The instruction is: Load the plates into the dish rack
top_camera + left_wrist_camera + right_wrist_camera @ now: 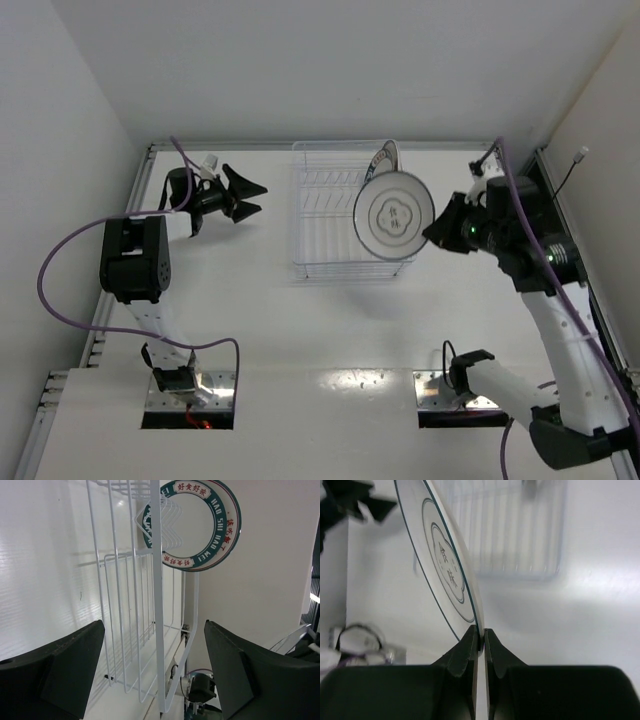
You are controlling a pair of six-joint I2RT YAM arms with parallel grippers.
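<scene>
The clear dish rack [322, 214] stands at the middle back of the table. One white plate with a dark patterned rim [384, 157] stands on edge in its far right corner; the left wrist view shows that plate's rim [225, 534] behind the rack wires [156, 600]. My right gripper [431, 233] is shut on the rim of a second white plate [392, 217] with a thin dark ring and a centre motif, held on edge over the rack's right side. In the right wrist view the fingertips [470, 639] pinch that plate [445, 565]. My left gripper [256, 197] hangs open left of the rack.
White walls enclose the table on three sides. The rack [520, 535] lies beyond the held plate in the right wrist view. Purple cables [60, 260] loop by the left arm. Metal rails run along the table's left and right edges.
</scene>
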